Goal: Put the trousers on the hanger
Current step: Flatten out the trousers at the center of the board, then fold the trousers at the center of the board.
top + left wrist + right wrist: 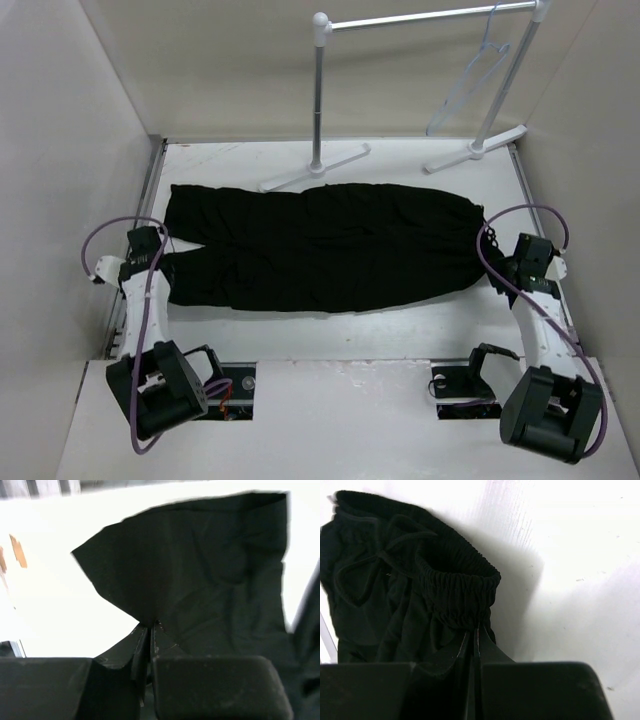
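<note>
The black trousers (320,245) lie flat across the table, legs to the left and elastic waistband to the right. My left gripper (166,266) is shut on the hem of the near leg; in the left wrist view the jaws (151,626) pinch the cloth (200,570), with the corner raised off the table. My right gripper (492,264) is shut on the gathered waistband (457,587), its jaws (473,631) closed just below the elastic. The pale hanger (468,82) hangs from the rack's bar at the far right, apart from both grippers.
The white tube garment rack (319,90) stands at the back, its two flat feet (315,168) resting on the table just behind the trousers. White walls close in the left, right and back. A drawstring (375,555) lies on the waist cloth.
</note>
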Tool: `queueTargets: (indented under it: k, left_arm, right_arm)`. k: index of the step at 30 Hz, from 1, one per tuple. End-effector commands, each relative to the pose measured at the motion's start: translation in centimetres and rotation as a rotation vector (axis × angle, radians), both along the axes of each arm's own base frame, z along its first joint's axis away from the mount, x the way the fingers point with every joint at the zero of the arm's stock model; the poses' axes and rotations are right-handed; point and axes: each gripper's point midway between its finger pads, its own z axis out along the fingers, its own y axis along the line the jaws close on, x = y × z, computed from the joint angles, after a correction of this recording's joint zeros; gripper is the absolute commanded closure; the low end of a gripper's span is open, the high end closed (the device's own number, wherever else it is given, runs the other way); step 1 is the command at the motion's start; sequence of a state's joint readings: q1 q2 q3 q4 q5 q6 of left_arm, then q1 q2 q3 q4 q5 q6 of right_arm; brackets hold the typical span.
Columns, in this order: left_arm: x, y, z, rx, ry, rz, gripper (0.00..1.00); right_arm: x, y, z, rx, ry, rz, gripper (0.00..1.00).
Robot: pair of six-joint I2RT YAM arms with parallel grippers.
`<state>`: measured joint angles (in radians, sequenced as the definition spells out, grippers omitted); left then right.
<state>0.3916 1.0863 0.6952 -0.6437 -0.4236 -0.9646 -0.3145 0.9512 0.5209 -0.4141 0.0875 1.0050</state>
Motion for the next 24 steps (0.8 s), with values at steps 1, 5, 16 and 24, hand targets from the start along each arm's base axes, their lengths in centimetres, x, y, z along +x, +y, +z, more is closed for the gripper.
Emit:
queueTargets:
  k: [1, 5, 16, 24]
  left_arm:
    - [0.9, 2.0, 3.7, 0.104, -0.026, 0.005, 0.99]
    - [4.6, 3.8, 7.8, 0.173, -0.067, -0.009, 0.99]
    - [15.9, 6.3, 11.5, 0.297, -0.019, -0.152, 0.99]
    - [24.2, 6.6, 12.5, 0.362, -0.009, -0.254, 0.98]
  right_arm:
    - [-0.1, -1.1, 2.9, -0.098, -0.036, 0.003, 0.92]
    - [1.0, -2.7, 5.5, -0.168, -0.042, -0.027, 0.92]
    - [9.9, -4.5, 9.2, -0.273, -0.031, 0.025, 0.9]
    - [16.8, -4.7, 10.0, -0.273, -0.022, 0.079, 0.9]
